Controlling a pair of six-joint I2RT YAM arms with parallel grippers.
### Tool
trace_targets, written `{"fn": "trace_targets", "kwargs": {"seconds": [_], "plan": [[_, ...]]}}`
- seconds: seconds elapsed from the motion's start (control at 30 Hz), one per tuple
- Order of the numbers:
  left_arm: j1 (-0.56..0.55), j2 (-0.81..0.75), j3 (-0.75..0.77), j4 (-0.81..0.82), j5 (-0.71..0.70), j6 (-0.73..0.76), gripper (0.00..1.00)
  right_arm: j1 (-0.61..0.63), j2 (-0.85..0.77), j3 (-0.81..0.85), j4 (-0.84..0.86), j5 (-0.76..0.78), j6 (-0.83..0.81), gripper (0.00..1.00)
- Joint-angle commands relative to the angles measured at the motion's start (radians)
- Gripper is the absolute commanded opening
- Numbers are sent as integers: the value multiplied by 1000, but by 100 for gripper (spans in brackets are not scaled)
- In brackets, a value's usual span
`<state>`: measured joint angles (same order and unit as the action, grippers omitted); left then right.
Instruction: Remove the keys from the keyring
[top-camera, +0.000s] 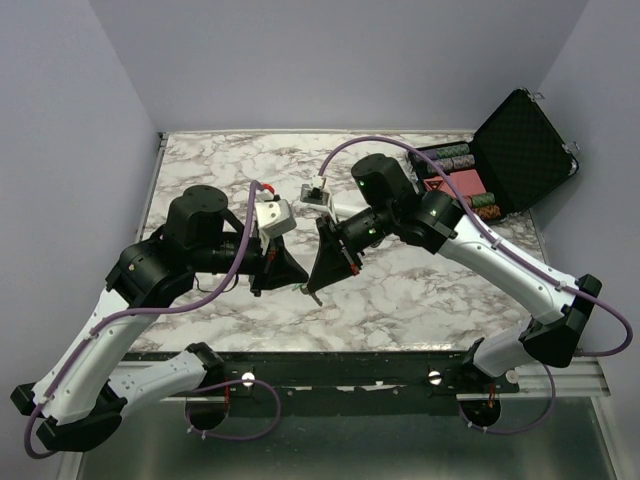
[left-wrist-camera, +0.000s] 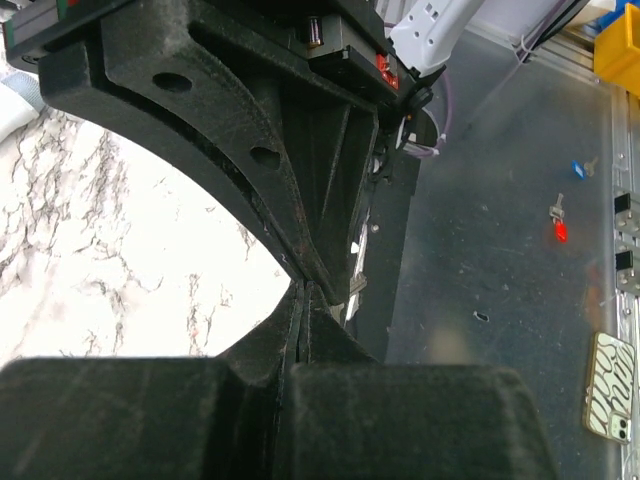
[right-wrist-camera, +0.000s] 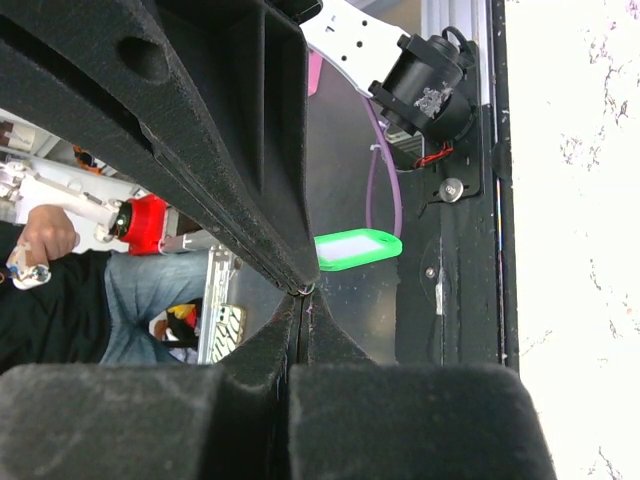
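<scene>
The right gripper (right-wrist-camera: 303, 290) is closed on the keyring (right-wrist-camera: 358, 248), whose green fob hangs at frame centre. The left gripper (left-wrist-camera: 303, 287) is closed too, and we cannot make out a key. The pinch looks shallow, so we judge a sideways pull could drop the fob.

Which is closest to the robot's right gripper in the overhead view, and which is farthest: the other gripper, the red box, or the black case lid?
1. Left gripper: just to the left of the right gripper, tips almost meeting over the middle of the table.
2. Red box: back right, just in front of the lid.
3. Black case lid: far back-right corner, standing open.
</scene>
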<state>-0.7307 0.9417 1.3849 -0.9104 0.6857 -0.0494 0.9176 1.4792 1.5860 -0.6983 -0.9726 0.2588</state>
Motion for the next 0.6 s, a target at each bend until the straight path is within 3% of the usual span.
{"fn": "trace_targets", "kwargs": {"seconds": [0.0,0.27,0.3,0.4,0.5,0.57], "plan": [[-24,29,17,-67,11,31,0,12,16,60,74,28,-10,1],[-24,6,-1,1,-70,-32,0,13,-10,37,94,55,-9,1],[-24,-4,-6,24,-89,-46,4,13,-19,29,108,60,-4,1],[-24,-40,-26,77,-167,-89,38,15,-51,-4,151,77,14,1],[-24,-72,-37,123,-236,-122,61,15,-83,-44,195,91,30,1],[-24,-90,-34,145,-255,-142,70,14,-92,-54,206,95,36,1]]}}
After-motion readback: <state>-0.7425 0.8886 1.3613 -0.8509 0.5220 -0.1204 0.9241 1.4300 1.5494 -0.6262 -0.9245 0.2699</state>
